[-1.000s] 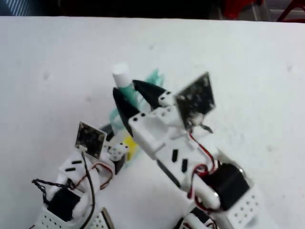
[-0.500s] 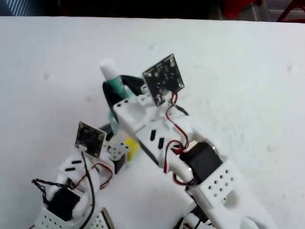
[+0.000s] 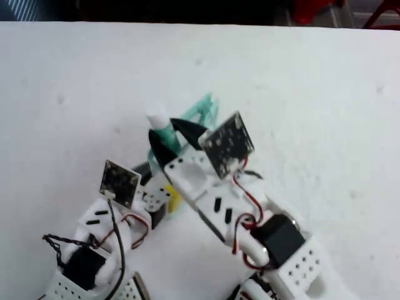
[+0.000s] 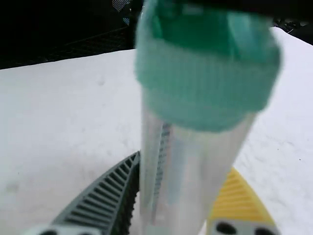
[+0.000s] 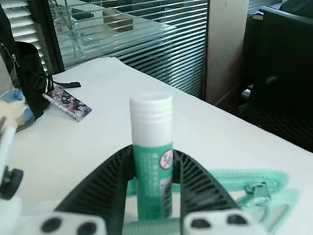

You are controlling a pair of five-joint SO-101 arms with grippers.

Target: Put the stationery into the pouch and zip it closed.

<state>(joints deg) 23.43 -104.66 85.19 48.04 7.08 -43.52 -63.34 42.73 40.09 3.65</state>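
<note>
A glue stick (image 3: 157, 120) with a white cap and green body stands tilted above the table, and my right gripper (image 3: 165, 129) is shut on its green body. The right wrist view has the glue stick (image 5: 151, 112) upright between the black fingers of the right gripper (image 5: 152, 152). The teal mesh pouch (image 3: 203, 107) lies just beyond it, partly under the right arm; its zip pull and strap (image 5: 244, 178) are in sight. My left gripper (image 3: 164, 199) sits low at the pouch. Its grey and yellow fingers close on the clear side of the teal-edged pouch.
The white table (image 3: 312, 94) stretches open to the far side and right. Across the table in the right wrist view are a black bag (image 5: 24, 68) and a small printed card (image 5: 66, 103). The two arms reach in from the near left and near right.
The right arm swung the glue stick left and away, then pulled it back nearer and lower over the pouch. The left arm has stayed still.
</note>
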